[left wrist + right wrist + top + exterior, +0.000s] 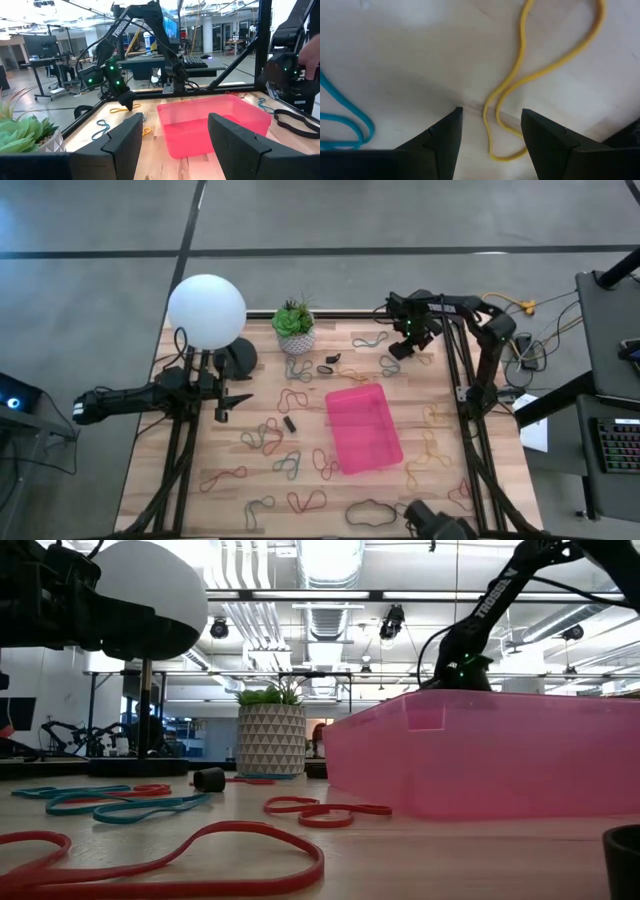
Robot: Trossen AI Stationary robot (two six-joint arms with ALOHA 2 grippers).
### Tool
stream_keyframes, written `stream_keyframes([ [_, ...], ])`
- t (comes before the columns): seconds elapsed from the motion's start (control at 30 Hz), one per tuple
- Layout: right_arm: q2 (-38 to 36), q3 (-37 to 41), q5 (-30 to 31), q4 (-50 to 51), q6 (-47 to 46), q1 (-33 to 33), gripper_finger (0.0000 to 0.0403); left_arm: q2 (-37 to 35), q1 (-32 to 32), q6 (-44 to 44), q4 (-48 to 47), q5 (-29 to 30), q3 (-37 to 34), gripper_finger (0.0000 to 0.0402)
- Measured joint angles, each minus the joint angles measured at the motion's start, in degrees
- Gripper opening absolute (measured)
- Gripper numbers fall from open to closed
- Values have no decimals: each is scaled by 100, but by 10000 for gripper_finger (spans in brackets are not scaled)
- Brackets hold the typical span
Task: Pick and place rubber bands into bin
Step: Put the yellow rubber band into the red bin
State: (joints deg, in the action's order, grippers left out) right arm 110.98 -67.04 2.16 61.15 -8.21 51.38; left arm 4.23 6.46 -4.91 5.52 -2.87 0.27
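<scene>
The pink bin [365, 428] lies flat on the middle of the wooden table, with rubber bands in several colours scattered around it. My right gripper [401, 347] is at the far right part of the table, pointing down, open. In the right wrist view its fingers [492, 145] stand on either side of the end of a yellow rubber band [521, 55] lying flat on the wood; a blue band [347, 122] lies beside it. My left gripper [224, 406] waits open over the table's left side, facing the bin [210, 120].
A white patterned plant pot [296, 332] and a white globe lamp [207, 310] stand at the far left. Small black pieces [290, 423] lie left of the bin. In the low view, red bands [170, 860] lie near the front edge. Dark frame posts run along both table sides.
</scene>
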Motion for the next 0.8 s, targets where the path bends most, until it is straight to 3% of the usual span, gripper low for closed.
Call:
stream_keyframes([
  [0.17, -5, -44, -313, -132, 50, 59, 167, 0, 0, 0, 0, 1, 1, 209],
  [0.57, 0, 155, -498, -162, 269, -3, 34, 0, 0, 0, 0, 1, 0, 209],
  [0.8, -9, 159, -527, -166, 292, -46, 9, 0, 0, 1, -1, 1, 0, 209],
])
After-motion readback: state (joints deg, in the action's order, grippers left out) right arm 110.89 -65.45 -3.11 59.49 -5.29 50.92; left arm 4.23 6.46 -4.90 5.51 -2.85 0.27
